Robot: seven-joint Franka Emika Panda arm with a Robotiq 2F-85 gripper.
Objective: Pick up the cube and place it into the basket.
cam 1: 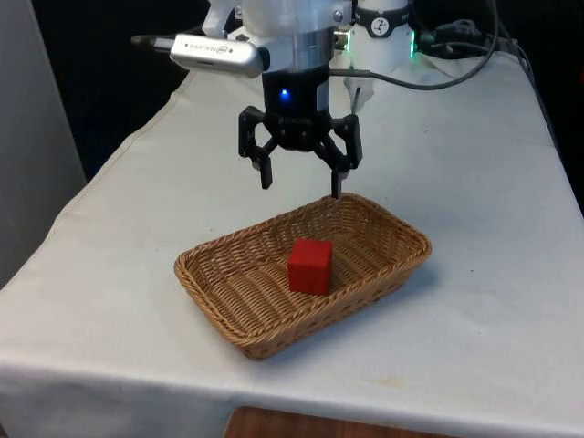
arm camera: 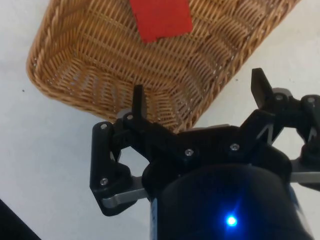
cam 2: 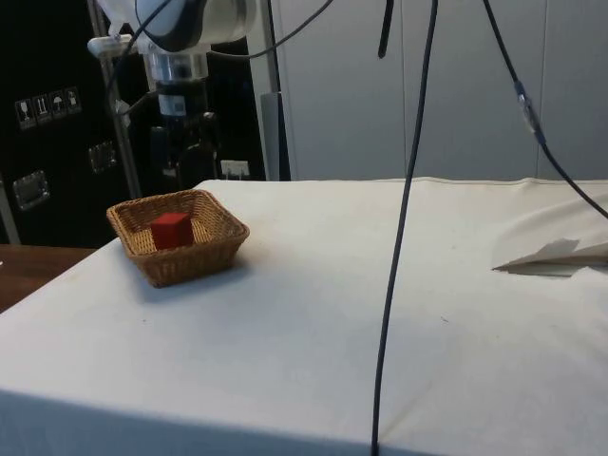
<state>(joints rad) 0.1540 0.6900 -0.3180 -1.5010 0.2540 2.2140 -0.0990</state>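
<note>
**Cube resting in the basket, claw empty above the far rim**

Read across the front view from its left: the wicker basket (cam 1: pixel 196 270) lies on the white cloth (cam 1: pixel 109 228), and the red cube (cam 1: pixel 309 265) sits upright on its woven floor, near the middle. Above the basket's far rim hangs the gripper (cam 1: pixel 301 182), its fingers spread wide and holding nothing, clear of the cube. The task appears complete. Remaining risk, as a judgement: one fingertip hangs just over the rim, so a low or sideways retreat could catch the wicker and drag or tip the light basket, spilling the cube.
</note>
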